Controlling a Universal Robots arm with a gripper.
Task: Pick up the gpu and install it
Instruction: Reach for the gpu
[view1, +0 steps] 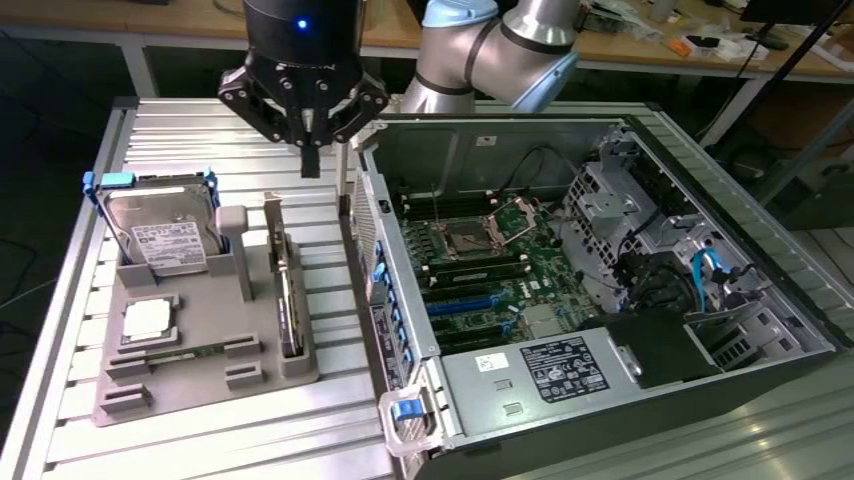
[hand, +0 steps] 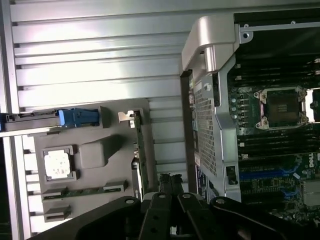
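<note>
Your arm's fingers (view1: 310, 158) are pressed together and hold nothing, hanging above the surface (view1: 174, 130) near the far end of the grey tray (view1: 200, 375). The graphics card (view1: 288, 300) stands on edge in that tray, just beside the open computer case (view1: 441, 150).

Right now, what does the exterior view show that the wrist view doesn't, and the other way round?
Exterior view's own: the arm coming in from behind the case, the hard drive with its white label facing the camera, and the power supply and blue cables inside the case.
Wrist view's own: a look straight down the thin top edge of the gpu, with the shut gripper offset from it toward the case.
Shared: the gpu standing on edge in the gray tray, the CPU chip and the CPU socket.
</note>
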